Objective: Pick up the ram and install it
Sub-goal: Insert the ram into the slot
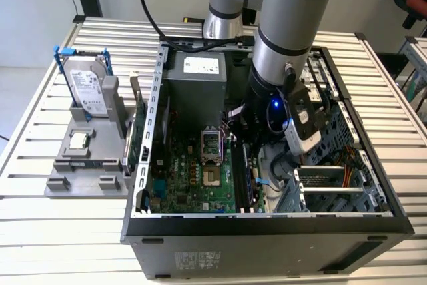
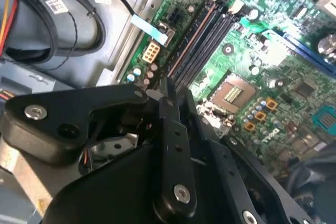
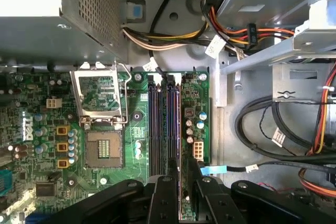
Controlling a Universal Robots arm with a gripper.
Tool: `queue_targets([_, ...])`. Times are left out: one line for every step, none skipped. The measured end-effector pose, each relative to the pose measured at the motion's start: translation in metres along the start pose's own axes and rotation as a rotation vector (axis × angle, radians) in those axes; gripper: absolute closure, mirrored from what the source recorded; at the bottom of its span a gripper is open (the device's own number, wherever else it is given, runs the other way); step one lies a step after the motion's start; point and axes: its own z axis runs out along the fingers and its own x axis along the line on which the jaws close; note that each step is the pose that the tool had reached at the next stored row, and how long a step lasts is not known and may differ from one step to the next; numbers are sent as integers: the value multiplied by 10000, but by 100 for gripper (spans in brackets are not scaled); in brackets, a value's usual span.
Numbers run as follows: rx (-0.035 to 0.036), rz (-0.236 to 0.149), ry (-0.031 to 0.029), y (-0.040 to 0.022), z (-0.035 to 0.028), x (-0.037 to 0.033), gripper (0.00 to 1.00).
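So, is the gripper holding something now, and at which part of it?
The gripper holds nothing; it is over the memory slots, with a gap between the fingers.

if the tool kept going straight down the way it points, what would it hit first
Most likely the memory slots on the motherboard: in both wrist views the tool sits right over them. Depth is unclear, so how near it is cannot be told.

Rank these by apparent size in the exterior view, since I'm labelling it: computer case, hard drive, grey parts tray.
1. computer case
2. grey parts tray
3. hard drive
The hard drive stands farther back, so it may look smaller than it is.
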Motion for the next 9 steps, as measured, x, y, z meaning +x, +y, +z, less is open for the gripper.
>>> queue_targets([0, 0, 0, 0, 0, 0, 0])
queue_targets([-1, 0, 0, 0, 0, 0, 0])
queue_targets([0, 0, 0, 0, 0, 0, 0])
queue_targets([1, -1, 1, 0, -1, 0, 0])
queue_targets([1, -1, 0, 0, -1, 0, 100])
queue_targets([1, -1, 0, 0, -1, 0, 100])
queue_targets([1, -1, 0, 0, -1, 0, 100])
queue_targets([1, -1, 1, 0, -1, 0, 100])
queue_targets([2, -1, 0, 0, -1, 0, 100])
